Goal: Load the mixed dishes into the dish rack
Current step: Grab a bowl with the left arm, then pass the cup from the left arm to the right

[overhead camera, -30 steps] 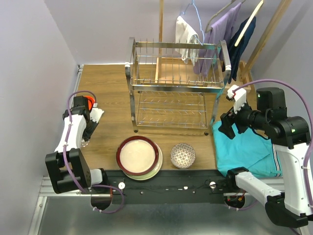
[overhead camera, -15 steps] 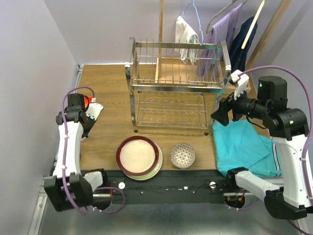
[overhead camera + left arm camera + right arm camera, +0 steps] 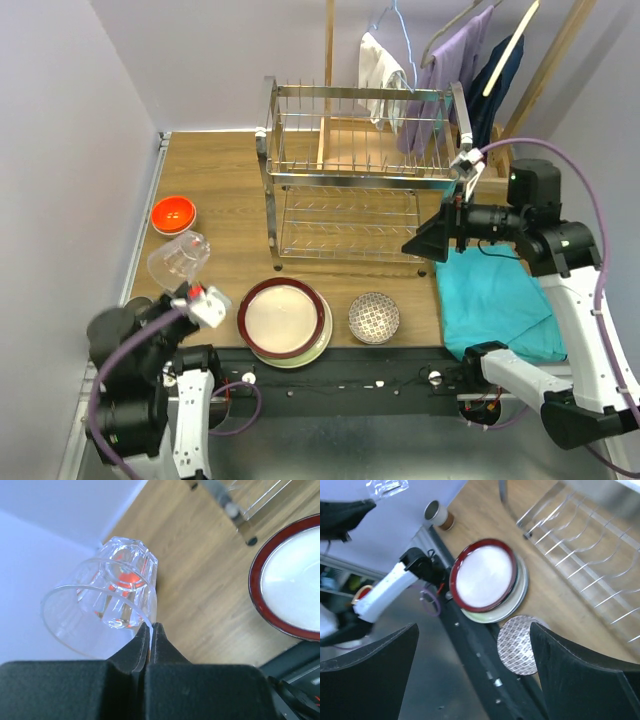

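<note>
My left gripper [image 3: 150, 629] is pinched nearly shut on the thin rim of the clear glass [image 3: 117, 587], with the glass wall caught between the two fingers. The glass hangs tilted above the counter [image 3: 220, 190] close to its left edge, towards the near-left corner. It is well apart from the dish rack [image 3: 362, 181], which stands at the middle by the far edge. My right gripper [image 3: 425, 240] is spread wide and holds nothing, hovering off the rack's near right foot a little right of the counter's middle.

To carry this well, I judge I should hold the pinch firm (a rim grip on smooth glass gives little purchase and lets it swing). I should move slowly and pass high over the red-rimmed plate [image 3: 283, 316]. At the rack I would turn the glass mouth down, lower it between the wires away from the upright prongs, and release only once it sits. My right arm stands near that path, so the two arms need room.

Some things I cannot settle. The orange bowl [image 3: 173, 213] shows through the glass only as a smear. Under the red-rimmed plate just a pale rim peeks out, so I cannot count the stack. The beige cup [image 3: 439, 514] appears only in the blurred right wrist view, and from above I cannot find it. The patterned bowl [image 3: 374, 317] sits by the near edge.
</note>
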Tool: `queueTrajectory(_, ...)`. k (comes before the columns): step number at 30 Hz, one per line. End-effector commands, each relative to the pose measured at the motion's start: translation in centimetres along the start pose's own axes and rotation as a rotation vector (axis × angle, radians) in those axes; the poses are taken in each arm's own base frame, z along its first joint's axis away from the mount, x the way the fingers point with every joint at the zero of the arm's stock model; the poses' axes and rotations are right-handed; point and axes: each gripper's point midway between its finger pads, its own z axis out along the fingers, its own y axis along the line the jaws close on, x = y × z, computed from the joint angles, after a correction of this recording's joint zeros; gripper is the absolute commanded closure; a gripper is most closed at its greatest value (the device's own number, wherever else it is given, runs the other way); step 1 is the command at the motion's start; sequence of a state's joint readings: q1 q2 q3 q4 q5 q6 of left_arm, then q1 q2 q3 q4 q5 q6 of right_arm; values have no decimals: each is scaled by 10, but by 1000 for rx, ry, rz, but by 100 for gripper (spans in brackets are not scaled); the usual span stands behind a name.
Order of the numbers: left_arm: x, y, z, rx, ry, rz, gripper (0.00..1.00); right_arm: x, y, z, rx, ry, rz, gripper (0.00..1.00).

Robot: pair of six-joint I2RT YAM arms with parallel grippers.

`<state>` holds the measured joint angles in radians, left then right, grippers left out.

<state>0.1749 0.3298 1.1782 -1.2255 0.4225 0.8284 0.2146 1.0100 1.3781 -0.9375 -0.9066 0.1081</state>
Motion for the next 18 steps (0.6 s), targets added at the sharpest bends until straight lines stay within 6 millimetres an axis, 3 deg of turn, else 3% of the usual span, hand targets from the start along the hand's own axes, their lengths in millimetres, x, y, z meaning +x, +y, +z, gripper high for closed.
queueTrajectory(1, -21, -43, -6, 95, -198, 228, 100, 10, 15, 8, -125, -25, 137, 0)
queueTrajectory(5, -35, -70, -15, 185, -312, 283, 100, 36, -3, 21, -120, -4, 245, 0)
queueTrajectory(8, -32, -82, -12, 214, -356, 398, 100, 50, -19, 32, -104, -9, 310, 0)
queueTrajectory(12, -30, -65, 8, 139, -388, 507, 100, 59, -32, 42, -95, -54, 332, 0)
queueTrajectory(13, -23, -67, 18, 156, -388, 504, 100, 69, -38, 47, -90, -41, 388, 0)
queueTrajectory(16, -24, -78, 26, 202, -462, 565, 100, 64, -37, 56, -137, -74, 396, 0)
queueTrajectory(18, -22, -99, 22, 267, -515, 638, 100, 67, -29, 64, -185, -74, 363, 0)
